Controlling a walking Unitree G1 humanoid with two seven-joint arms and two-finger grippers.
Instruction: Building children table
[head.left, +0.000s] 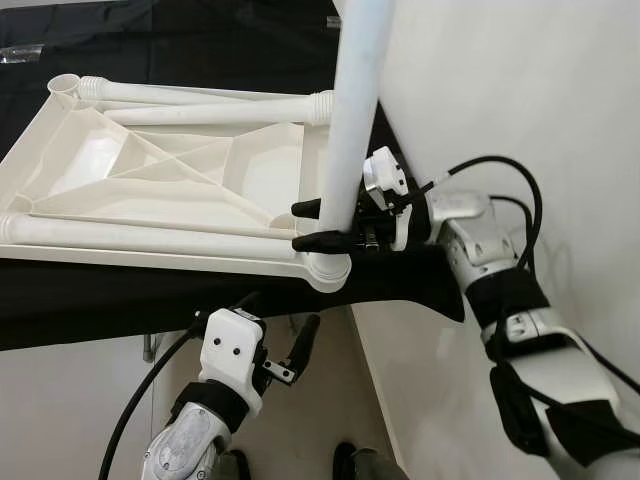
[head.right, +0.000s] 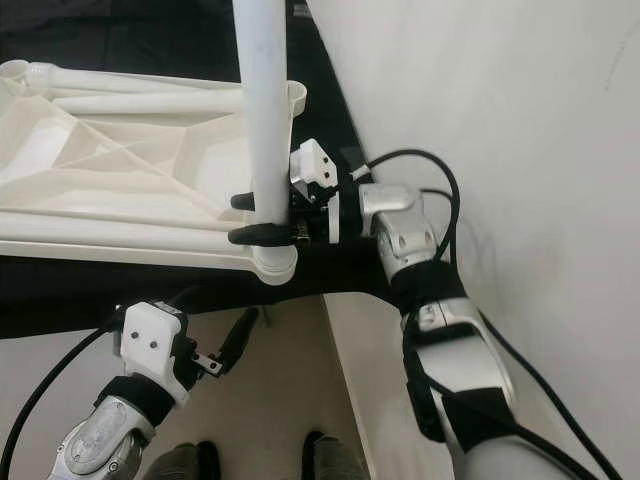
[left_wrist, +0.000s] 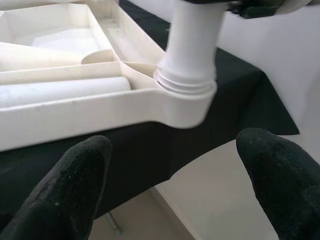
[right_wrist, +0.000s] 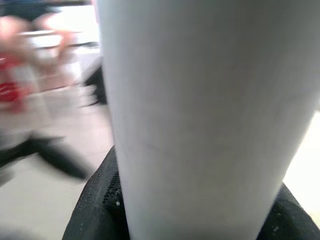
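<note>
The white tabletop (head.left: 170, 170) lay upside down on a black cloth (head.left: 120, 295), underside ribs showing. One white leg (head.left: 355, 110) stood upright in its near corner socket (head.left: 325, 268). Right gripper (head.left: 322, 225) was pinched round that leg just above the socket. Left gripper (head.left: 285, 345) hung below the tabletop's near edge, fingers (left_wrist: 65, 190) spread, empty. Other legs (head.left: 215, 115) lay loose in the tabletop.

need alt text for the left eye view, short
The right end effector grips an upright white table leg seated in the corner socket of an upside-down white tabletop on a black cloth. The left end effector hangs open below the table edge.
</note>
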